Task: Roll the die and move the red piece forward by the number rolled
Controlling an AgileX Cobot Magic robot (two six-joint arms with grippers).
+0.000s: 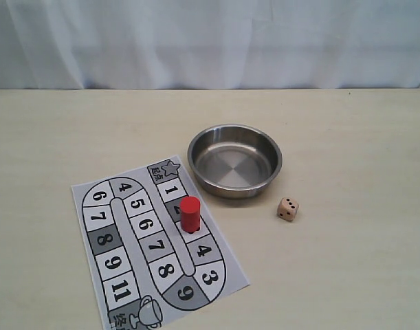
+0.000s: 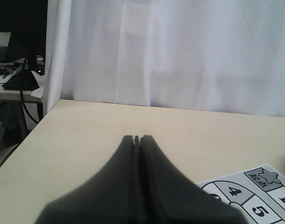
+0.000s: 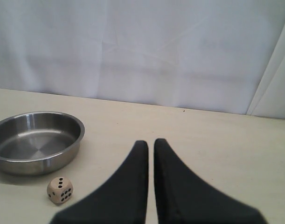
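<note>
The red piece [image 1: 190,214] stands upright on the numbered paper board [image 1: 120,265], just past square 2 on the right-hand track. The die [image 1: 287,209] lies on the table to the right of the board, below the steel bowl [image 1: 234,191], with a three-pip face toward the exterior camera. No arm shows in the exterior view. My left gripper [image 2: 137,137] is shut and empty, with a corner of the board [image 2: 254,196] beside it. My right gripper [image 3: 151,142] has only a thin slit between its fingers and holds nothing. The die [image 3: 60,190] and bowl [image 3: 35,163] lie off to its side.
The bowl has nothing in it. A white curtain [image 1: 210,41] hangs behind the pale table's far edge. In the left wrist view the table edge [image 2: 21,140] drops away toward a desk with cables [image 2: 11,74].
</note>
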